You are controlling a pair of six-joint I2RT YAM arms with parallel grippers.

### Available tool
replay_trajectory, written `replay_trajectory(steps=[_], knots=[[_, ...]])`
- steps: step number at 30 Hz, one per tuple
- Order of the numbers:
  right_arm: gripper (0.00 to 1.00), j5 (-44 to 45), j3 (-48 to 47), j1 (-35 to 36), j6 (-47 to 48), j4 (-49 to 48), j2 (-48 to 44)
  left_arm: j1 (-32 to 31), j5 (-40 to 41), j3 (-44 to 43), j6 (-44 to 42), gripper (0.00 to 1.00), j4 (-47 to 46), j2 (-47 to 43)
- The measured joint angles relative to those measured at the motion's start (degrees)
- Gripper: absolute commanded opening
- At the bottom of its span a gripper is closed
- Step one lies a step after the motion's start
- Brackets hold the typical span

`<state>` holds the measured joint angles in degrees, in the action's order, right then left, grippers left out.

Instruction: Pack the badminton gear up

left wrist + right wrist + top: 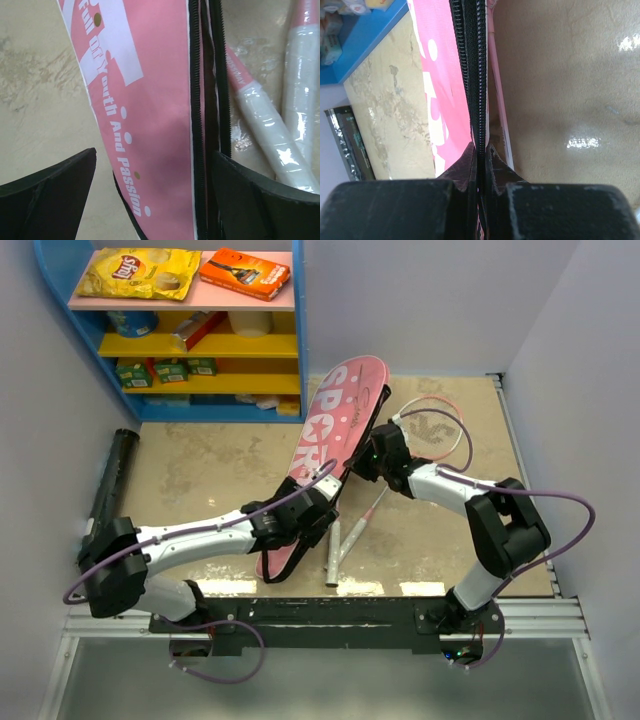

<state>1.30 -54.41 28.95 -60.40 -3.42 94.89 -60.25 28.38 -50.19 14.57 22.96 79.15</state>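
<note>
Bag apparently held for zipping.
Zipper is pinched by closed right gripper; bag is straddled by open left gripper.

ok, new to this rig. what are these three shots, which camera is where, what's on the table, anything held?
Two arms are bolted at the near edge of a table, each ending in a two-finger gripper. The overhead picture looks down from behind them; the other two come from a camera on each wrist, with that arm's black fingers at the bottom. On the table lies a pink bag, two white racket handles beside it, and a black tube by the left wall. A blue shelf of snacks stands at the back. The right gripper is pinched shut on the bag's black zipper edge. The left gripper is open, one finger either side of the bag's narrow end, holding nothing.
</note>
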Motion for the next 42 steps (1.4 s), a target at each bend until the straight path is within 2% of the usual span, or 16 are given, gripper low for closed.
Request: replay_trajectory(steps=[8,11,14,15,16,18,22,23,26,30,32,42], knots=[[0.00,-0.7,0.0,0.0,0.0,-0.1,0.4,-1.3,6.4,0.0,0.9,1.00,0.6,2.2],[0.00,-0.8,0.0,0.0,0.0,-0.2,0.4,-1.5,7.9,0.0,1.0,0.96,0.5,3.2],[0.00,-0.9,0.0,-0.1,0.0,-0.4,0.4,-1.7,9.0,0.1,1.0,0.82,0.1,3.8],[0.00,-0.9,0.0,-0.1,0.0,-0.5,0.4,-1.8,9.2,0.1,1.1,0.65,-0.1,3.8],[0.00,-1.0,0.0,-0.1,0.0,-0.6,0.4,-1.8,9.4,0.1,1.1,0.58,-0.4,3.8],[0.00,-1.3,0.0,-0.1,0.0,-1.0,0.4,-1.8,9.5,0.1,1.4,0.50,-1.3,4.1],[0.00,-1.9,0.0,-0.1,0.0,-1.4,0.4,-2.0,9.5,0.1,1.1,0.47,-2.5,6.0],[0.00,-2.0,0.0,-0.1,0.0,-1.5,0.4,-2.0,9.4,0.1,1.2,0.30,-2.7,6.4],[0.00,-2.3,0.0,-0.1,0.1,-1.4,0.4,-2.0,9.3,0.5,1.6,0.05,-3.6,6.4],[0.00,-2.5,0.0,-0.1,0.1,-1.4,0.4,-2.1,9.3,1.4,1.3,0.10,-4.9,6.4],[0.00,-2.5,0.0,-0.1,0.3,-1.4,0.4,-2.1,9.1,1.7,1.2,0.00,-5.2,6.4],[0.00,-3.9,0.0,-0.3,3.0,-0.9,0.4,-1.2,5.1,4.1,-1.1,0.00,-8.4,4.3]])
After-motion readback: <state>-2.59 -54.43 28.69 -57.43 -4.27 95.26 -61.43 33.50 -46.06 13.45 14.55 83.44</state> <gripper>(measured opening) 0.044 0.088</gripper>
